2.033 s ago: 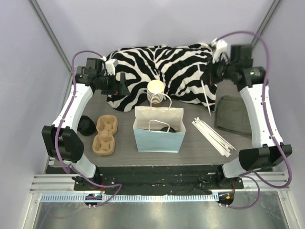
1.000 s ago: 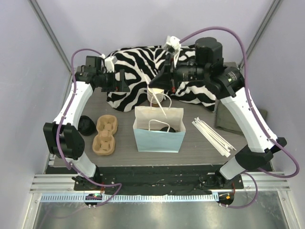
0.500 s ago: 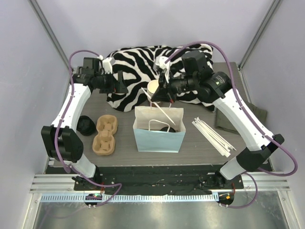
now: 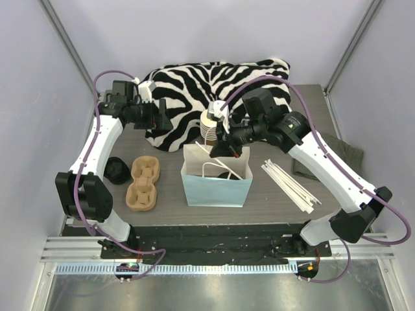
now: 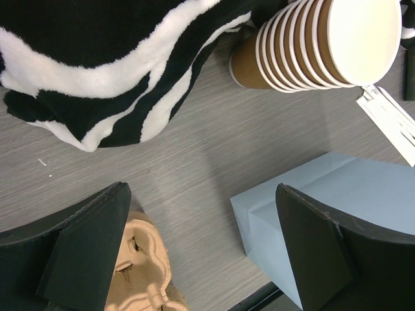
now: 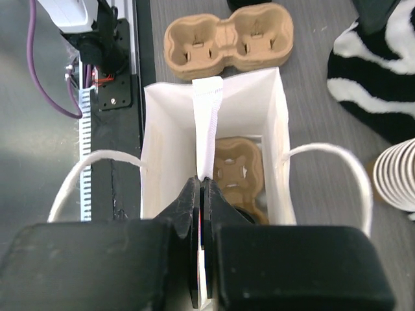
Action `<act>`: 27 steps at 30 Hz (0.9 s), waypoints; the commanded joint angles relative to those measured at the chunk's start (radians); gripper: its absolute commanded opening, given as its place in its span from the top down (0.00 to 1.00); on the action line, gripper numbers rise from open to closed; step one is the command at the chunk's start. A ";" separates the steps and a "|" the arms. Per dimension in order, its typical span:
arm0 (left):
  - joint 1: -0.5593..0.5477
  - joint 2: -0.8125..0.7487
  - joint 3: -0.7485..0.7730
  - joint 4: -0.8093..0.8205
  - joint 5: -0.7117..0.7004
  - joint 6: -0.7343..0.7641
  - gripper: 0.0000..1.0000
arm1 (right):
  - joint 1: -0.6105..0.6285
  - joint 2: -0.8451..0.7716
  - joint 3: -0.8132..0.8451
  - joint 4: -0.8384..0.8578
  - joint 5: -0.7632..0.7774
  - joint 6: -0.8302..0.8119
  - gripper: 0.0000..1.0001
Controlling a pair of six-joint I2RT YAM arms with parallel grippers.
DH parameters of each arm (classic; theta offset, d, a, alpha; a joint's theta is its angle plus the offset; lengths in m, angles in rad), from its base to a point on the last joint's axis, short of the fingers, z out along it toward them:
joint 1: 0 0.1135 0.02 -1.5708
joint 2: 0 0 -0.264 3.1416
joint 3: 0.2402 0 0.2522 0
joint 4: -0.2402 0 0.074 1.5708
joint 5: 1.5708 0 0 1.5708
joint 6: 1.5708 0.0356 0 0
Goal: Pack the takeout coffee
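The right gripper (image 6: 202, 194) pinches 1 wrapped straw (image 6: 207, 129) over the open bag (image 6: 155, 149). Released crooked, the straw could catch the bag's edge and fall outside. The left gripper (image 5: 201, 223) hangs wide and empty. The coffee (image 4: 227, 175) sits inside the bag (only its black lid shows, I think).

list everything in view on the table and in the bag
paper bag: one, light blue, centre of table
zebra blanket: one, black and white, back
paper cups: one stack, tan, behind bag
cup carrier: one, tan, left of bag
second carrier: one, tan, inside bag
black lids: count unclear, far left
loose straws: several, white, right of bag
held straw: one, white, over bag
cloth: one, grey-green, right edge
left gripper: one, black, open
right gripper: one, black, shut on held straw
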 commanded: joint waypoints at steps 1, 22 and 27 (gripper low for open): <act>0.007 -0.055 0.001 0.007 0.018 0.021 0.00 | 0.004 -0.059 -0.074 0.082 0.014 0.022 0.99; 0.007 -0.055 -0.005 -0.001 0.021 0.022 0.00 | 0.006 -0.051 -0.105 0.061 -0.001 0.033 0.64; 0.007 -0.055 -0.001 -0.001 0.023 0.021 0.00 | 0.006 -0.044 -0.059 0.064 0.023 0.040 0.60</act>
